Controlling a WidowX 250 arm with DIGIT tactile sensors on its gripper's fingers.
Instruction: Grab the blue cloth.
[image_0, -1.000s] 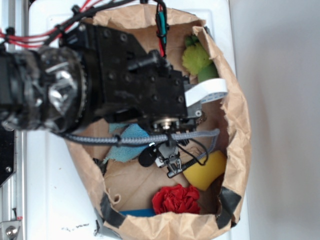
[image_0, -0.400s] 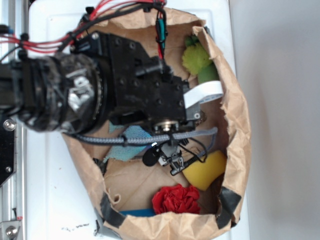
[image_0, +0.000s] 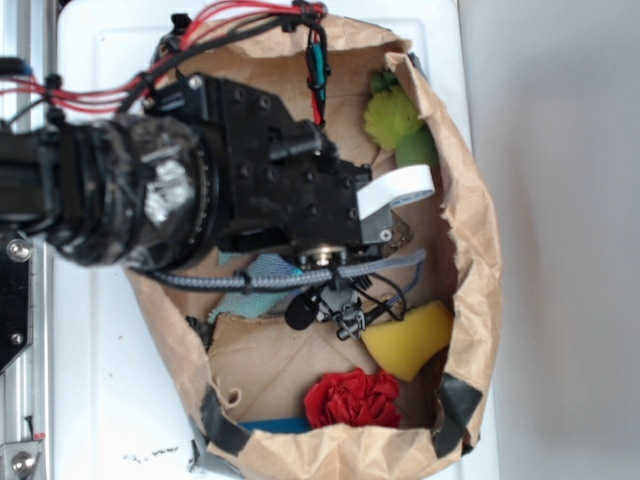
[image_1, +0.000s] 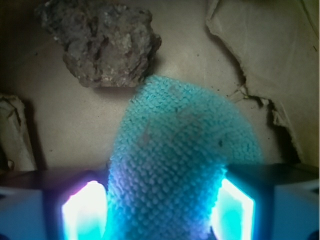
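In the wrist view the blue cloth (image_1: 180, 150), a pale teal coarse weave, rises as a bunched hump and fills the whole gap between my two lit fingers (image_1: 82, 212). My gripper (image_1: 160, 205) is shut on it, both pads pressing its sides. In the exterior view only a strip of the blue cloth (image_0: 262, 268) shows under the black arm (image_0: 290, 180), which hides most of the cloth.
All of this lies inside a brown paper-lined tub (image_0: 470, 250). A yellow sponge (image_0: 408, 338), a red ruffled cloth (image_0: 352, 398), a small blue flat piece (image_0: 275, 426) and green toys (image_0: 395, 120) lie around. A grey-brown lump (image_1: 100, 40) sits just ahead of the cloth.
The arm has shifted slightly down in the exterior view, and less of the blue cloth shows beneath it than a second ago.
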